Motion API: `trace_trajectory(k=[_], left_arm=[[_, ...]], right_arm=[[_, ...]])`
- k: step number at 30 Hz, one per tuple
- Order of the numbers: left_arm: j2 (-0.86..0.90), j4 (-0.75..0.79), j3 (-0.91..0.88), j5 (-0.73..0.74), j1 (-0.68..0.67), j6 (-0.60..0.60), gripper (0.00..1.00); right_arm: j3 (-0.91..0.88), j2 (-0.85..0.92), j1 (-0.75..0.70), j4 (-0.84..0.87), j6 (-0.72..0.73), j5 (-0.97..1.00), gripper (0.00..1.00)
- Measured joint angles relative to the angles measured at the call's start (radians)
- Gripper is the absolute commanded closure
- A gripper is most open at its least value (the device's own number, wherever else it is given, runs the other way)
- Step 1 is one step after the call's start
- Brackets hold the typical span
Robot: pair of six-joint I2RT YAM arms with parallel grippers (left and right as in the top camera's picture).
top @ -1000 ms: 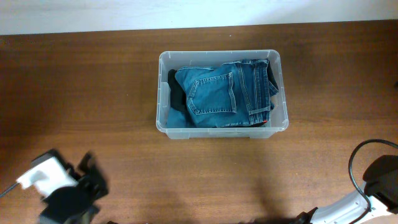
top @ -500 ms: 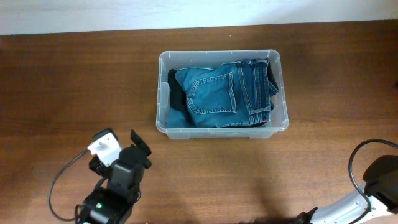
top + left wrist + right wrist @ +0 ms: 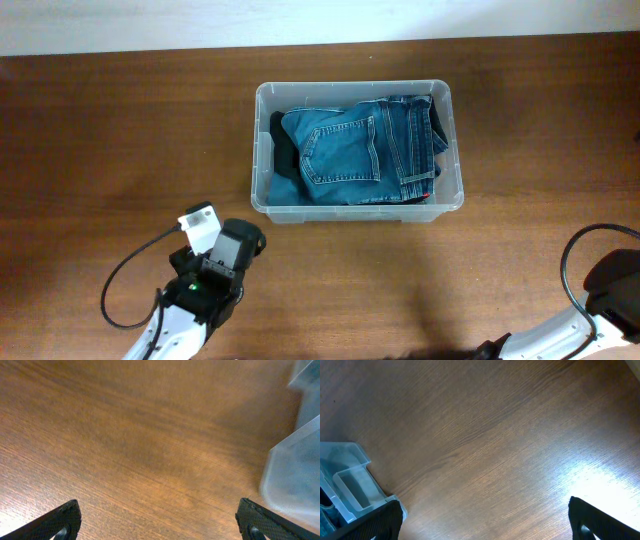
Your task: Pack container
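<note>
Both sets of jaws wide, nothing between either pair but bare table (image 3: 150,450). Left jaws low over table, container (image 3: 355,211) just ahead, to their right. Right jaws further off, container corner ahead at their left. Folded jeans (image 3: 350,150) lie inside container over dark garment (image 3: 283,150), filling most of it. Judgement: packing looks done; arms sit clear so nothing knocks container.

jeans (image 3: 358,152) in container (image 3: 262,190), on table (image 3: 120,140)
</note>
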Motion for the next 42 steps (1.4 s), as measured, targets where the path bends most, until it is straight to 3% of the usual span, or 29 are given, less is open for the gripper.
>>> trace_trajectory(k=[10,17,26,32,37,42], left_arm=[[0.16,0.0,0.0,0.017,0.0,0.0,0.01],[0.169,-0.026,-0.003,0.024,0.0,0.0,0.0],[-0.107,0.156,-0.265,0.019,0.0,0.0,0.0],[-0.164,0.185,-0.298,-0.011,0.011,0.0,0.0],[-0.18,0.354,-0.402,-0.01,0.031,0.0,0.0],[-0.232,0.386,-0.472,-0.008,0.045,0.0,0.0]], right_arm=[[0.0,0.0,0.0,0.0,0.0,0.0,0.02],[0.0,0.0,0.0,0.0,0.0,0.0,0.02],[0.0,0.0,0.0,0.001,0.0,0.0,0.02],[0.0,0.0,0.0,0.0,-0.001,0.0,0.02],[0.0,0.0,0.0,0.0,0.0,0.0,0.02],[0.0,0.0,0.0,0.0,0.0,0.0,0.02]])
